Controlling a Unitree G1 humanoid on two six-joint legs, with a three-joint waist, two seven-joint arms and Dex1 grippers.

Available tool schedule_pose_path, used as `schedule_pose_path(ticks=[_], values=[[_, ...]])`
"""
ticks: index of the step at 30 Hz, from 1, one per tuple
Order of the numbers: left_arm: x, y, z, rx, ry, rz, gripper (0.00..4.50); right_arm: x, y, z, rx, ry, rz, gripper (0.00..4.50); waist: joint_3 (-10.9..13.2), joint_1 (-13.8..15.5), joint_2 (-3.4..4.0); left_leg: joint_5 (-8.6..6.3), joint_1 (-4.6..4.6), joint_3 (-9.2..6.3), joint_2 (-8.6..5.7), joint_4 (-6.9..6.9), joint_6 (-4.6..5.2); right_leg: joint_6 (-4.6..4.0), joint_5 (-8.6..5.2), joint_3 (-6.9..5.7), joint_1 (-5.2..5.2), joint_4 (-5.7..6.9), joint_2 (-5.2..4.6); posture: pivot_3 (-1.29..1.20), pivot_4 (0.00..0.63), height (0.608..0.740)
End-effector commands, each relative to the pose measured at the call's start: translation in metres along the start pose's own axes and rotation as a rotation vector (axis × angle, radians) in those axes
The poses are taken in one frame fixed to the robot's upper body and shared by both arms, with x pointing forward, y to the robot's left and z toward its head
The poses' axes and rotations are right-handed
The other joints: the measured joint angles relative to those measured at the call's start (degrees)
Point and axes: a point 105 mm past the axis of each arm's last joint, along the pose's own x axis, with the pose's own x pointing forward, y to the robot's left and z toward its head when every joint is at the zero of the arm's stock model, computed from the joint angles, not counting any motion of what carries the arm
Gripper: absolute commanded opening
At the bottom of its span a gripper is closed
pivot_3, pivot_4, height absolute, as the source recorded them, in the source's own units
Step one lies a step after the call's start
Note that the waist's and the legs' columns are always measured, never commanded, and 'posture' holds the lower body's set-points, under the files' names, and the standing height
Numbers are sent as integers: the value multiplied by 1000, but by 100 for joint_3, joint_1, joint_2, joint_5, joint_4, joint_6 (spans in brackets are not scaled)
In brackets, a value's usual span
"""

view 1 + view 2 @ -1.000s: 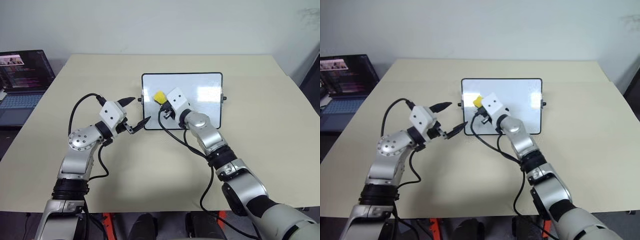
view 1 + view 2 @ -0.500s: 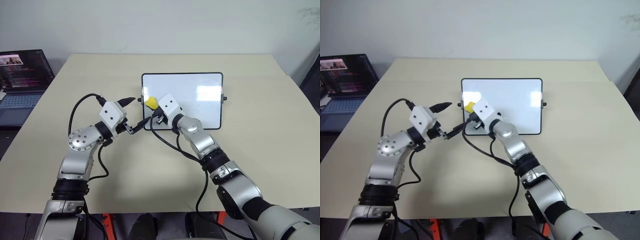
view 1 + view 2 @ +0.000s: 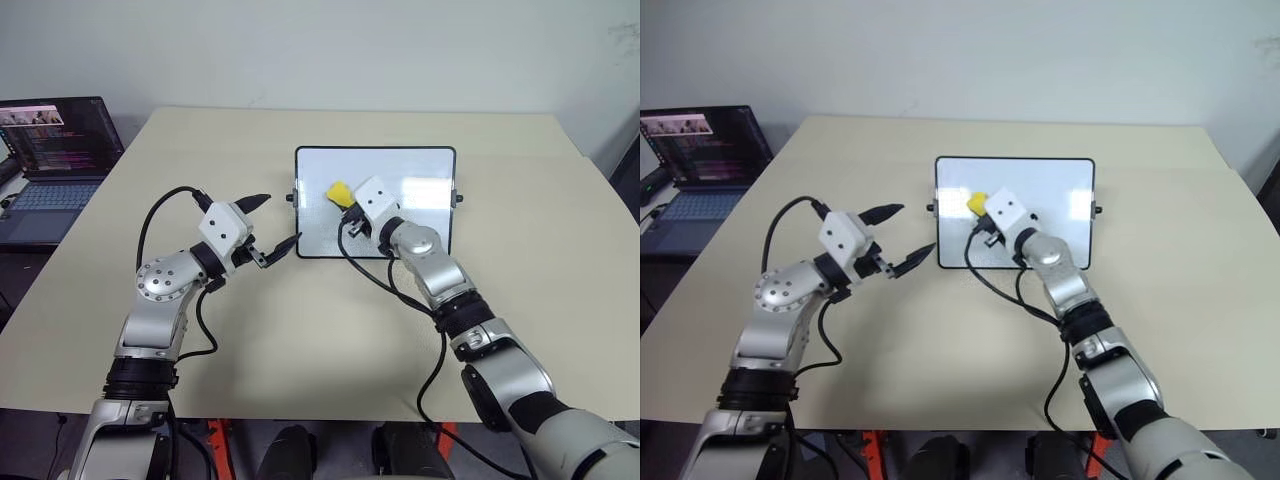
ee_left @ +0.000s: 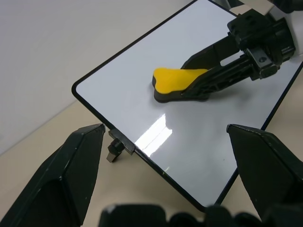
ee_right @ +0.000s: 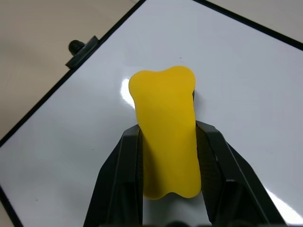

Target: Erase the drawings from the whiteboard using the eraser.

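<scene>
A laptop glows at the table's far left edge, well apart from the work. The left pincer hangs with its fingers spread and empty, just off the left short side of the whiteboard, its tips near the knob there without gripping it. To its right, the right pincer is clenched on the eraser, dark underside pressed flat on the white surface in the board's left half. To wipe well, the right arm would likely do best keeping the pad flat and the pressure even, sweeping in overlapping passes toward the board's right side while the left pincer stands ready to steady the frame should the board slide. No drawings can be made out on the visible surface; whether any lie under the eraser, under the right forearm crossing the near edge, or inside the bright glare at the right side cannot be told. The near edge of the board is partly covered by that arm, and whether the left fingertip touches the frame is unclear.
</scene>
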Motion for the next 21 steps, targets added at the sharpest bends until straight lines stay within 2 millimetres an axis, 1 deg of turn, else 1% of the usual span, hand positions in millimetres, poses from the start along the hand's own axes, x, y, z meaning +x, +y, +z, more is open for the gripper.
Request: schedule_pose_path(ticks=[1,5,12,18,21], values=[[2,7,14,34,-46,8,4500,-7,-22,-29,38,110,-87,1228,0,0,0,1,0,0,0,0,0,0,1,0,0,0,0,0,150,740],[2,8,14,37,-45,9,4500,-3,-11,-23,49,91,-66,1228,0,-5,0,3,0,0,0,1,2,2,5,1,1,-1,0,0,150,740],[0,8,15,39,-43,7,4500,0,16,-9,71,48,-7,1228,0,-66,0,3,0,3,2,-3,2,2,6,3,-4,-1,2,0,150,740],[1,7,16,38,-45,8,4500,-7,14,-2,76,32,-8,1228,0,-65,1,3,-5,4,3,-10,2,2,5,3,-8,-10,2,0,150,740],[1,6,16,35,-47,5,4500,-17,9,6,84,17,-2,1228,1,-50,2,3,-8,3,3,-11,2,2,5,3,-9,-12,2,0,150,740]])
